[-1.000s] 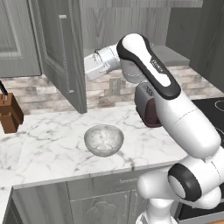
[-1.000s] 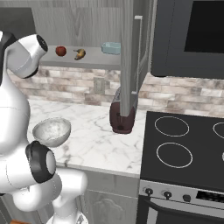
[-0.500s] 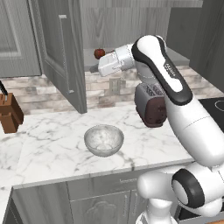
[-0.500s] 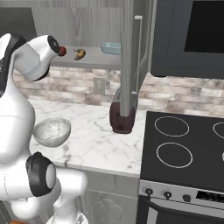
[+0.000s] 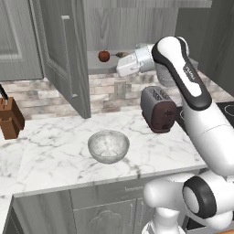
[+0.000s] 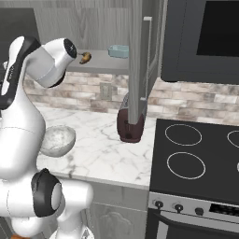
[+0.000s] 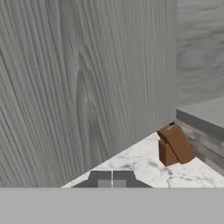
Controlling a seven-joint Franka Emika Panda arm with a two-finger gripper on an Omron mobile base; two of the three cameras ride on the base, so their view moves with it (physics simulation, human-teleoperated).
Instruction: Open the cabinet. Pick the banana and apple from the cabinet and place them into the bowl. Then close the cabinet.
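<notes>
On the marble counter (image 5: 55, 155) sits the bowl (image 5: 108, 146), below the open cabinet (image 5: 64, 55); jaws closed, empty.

The cabinet (image 5: 68, 55) shelf (image 5: 96, 68) out ahead of my fingers is carrying the apple (image 5: 104, 56), with the banana (image 6: 85, 58) lying just beside it and a light-blue dish (image 6: 118, 51) sitting farther along. Below my fingers the marble counter (image 5: 59, 151) is bearing the bowl (image 5: 108, 146), a dark red toaster (image 5: 158, 109) and a brown knife block (image 7: 174, 145).
</notes>
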